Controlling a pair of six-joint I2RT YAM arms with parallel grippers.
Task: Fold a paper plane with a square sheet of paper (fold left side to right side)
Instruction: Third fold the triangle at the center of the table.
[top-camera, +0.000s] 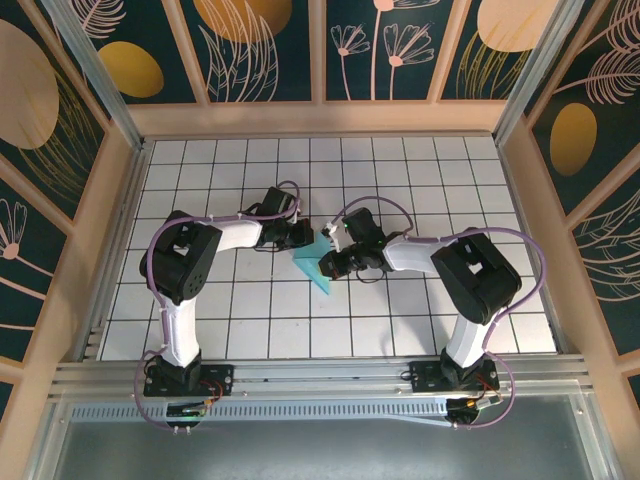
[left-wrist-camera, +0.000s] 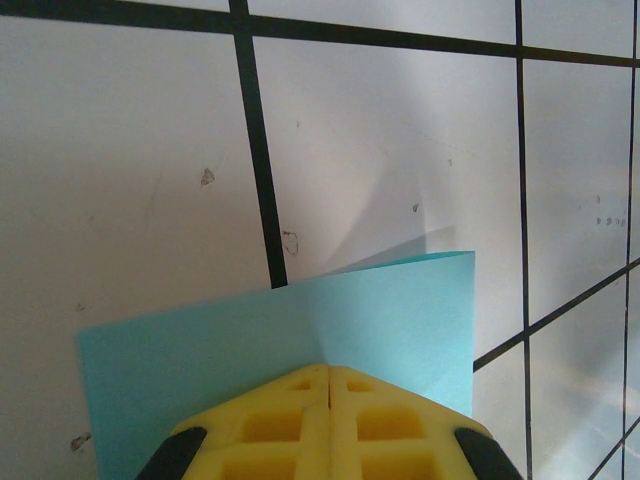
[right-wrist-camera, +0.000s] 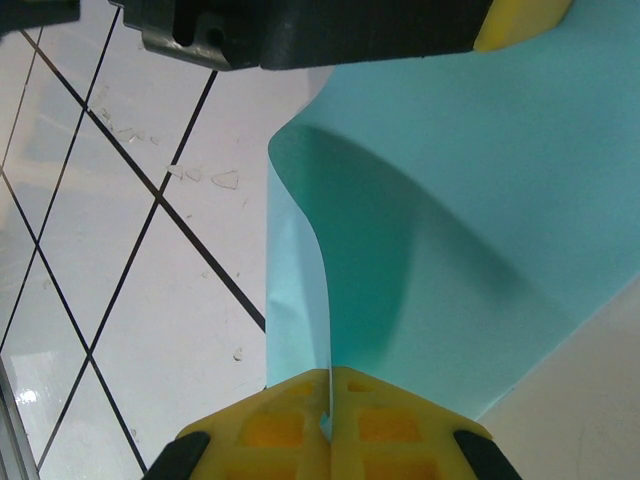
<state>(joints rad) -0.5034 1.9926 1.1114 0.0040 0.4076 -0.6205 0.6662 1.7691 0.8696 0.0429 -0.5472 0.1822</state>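
Cyan square sheet of paper (top-camera: 316, 270), bowed, above white gridded surface (top-camera: 400, 180); left gripper (left-wrist-camera: 329, 375) clamped on one edge, right gripper (right-wrist-camera: 329, 378) clamped on another.

Both arms share one design. The left arm (top-camera: 178, 330) and the right arm (top-camera: 462, 340) have smooth white shells between bulky black joint housings. A thin purple cable (top-camera: 150, 268) runs along each arm in loose loops. The bases (top-camera: 185, 380) are flat black blocks. The left pincer (left-wrist-camera: 329, 372) and the right pincer (right-wrist-camera: 330, 376) carry yellow fingers (left-wrist-camera: 385, 420) with square hollows and black rounded corners.
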